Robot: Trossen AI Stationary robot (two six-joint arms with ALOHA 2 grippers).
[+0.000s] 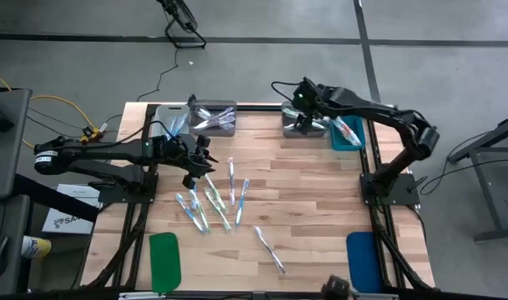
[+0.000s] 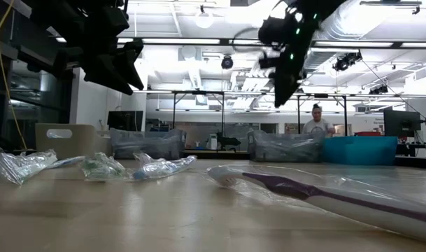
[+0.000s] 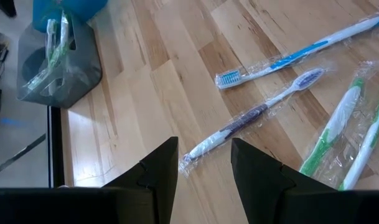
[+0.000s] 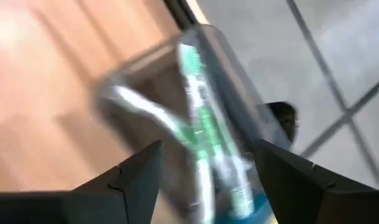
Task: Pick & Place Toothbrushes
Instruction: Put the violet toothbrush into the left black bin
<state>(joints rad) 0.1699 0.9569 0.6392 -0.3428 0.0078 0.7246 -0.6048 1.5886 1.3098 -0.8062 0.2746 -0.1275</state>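
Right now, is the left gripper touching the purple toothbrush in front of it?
Apart. In the left wrist view the left gripper is open and empty, with bare wood visible between its fingers and the purple toothbrush.

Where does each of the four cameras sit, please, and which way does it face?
High: overhead, straight down on the table; both arms show.
Low: table height, level across toward the room; both grippers hang overhead.
Left wrist: on the left arm, down at loose toothbrushes; open left gripper.
Right wrist: on the right arm, over a grey bin; open right gripper.
Shared: high and left wrist both show the purple toothbrush.
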